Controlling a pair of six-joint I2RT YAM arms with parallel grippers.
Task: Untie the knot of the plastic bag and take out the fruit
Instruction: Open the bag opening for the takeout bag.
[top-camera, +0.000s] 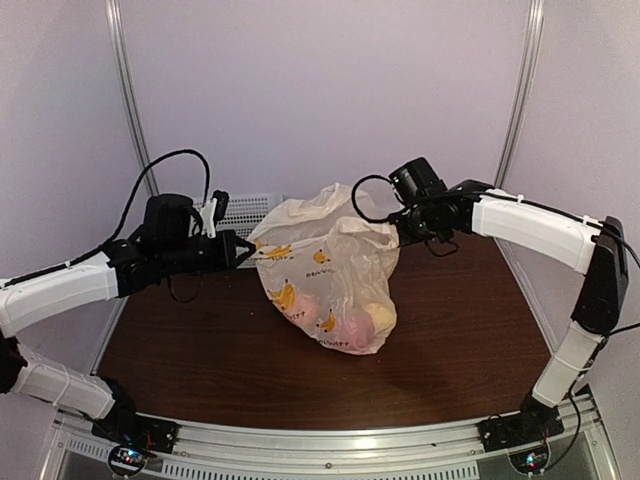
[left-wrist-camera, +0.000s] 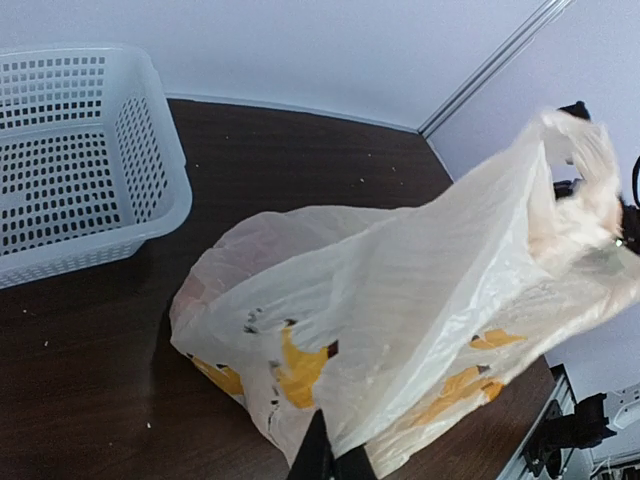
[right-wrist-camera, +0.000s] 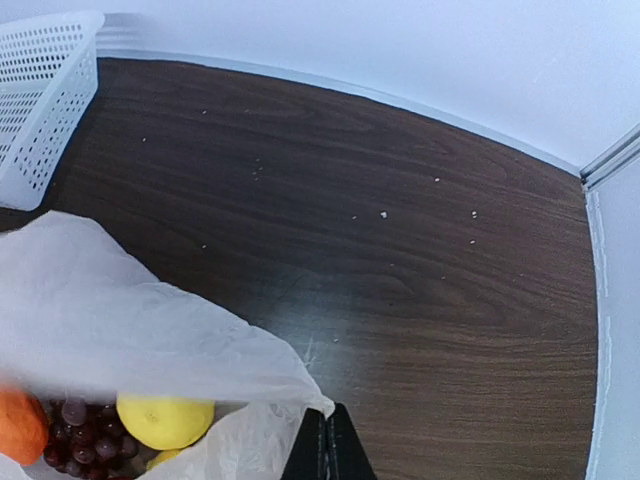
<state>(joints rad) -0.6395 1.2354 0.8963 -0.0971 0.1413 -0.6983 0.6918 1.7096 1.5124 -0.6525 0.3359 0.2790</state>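
The plastic bag (top-camera: 325, 265) stands on the dark table (top-camera: 470, 330), about in the middle of it, and its upper part is pulled wide between the two arms. The left gripper (top-camera: 247, 250) is at the left edge of the bag. In the left wrist view its fingers are pressed together with a fold of the cream film pinched between them. The right gripper (top-camera: 393, 232) is at the upper right corner of the bag. In the right wrist view its fingers are also closed with no gap, and the edge of the film ends just at their tips, so it seems to hold the film there.

The fruit (right-wrist-camera: 165, 420) lies inside the bag, at its bottom. Through the mouth of the bag the right wrist view shows a yellow one, a part of an orange one beside it, and a bunch of dark grapes between them. From above, pink and yellow round shapes show through the film. The white basket (left-wrist-camera: 80, 150) stands behind the bag, on its left side, apart from it.
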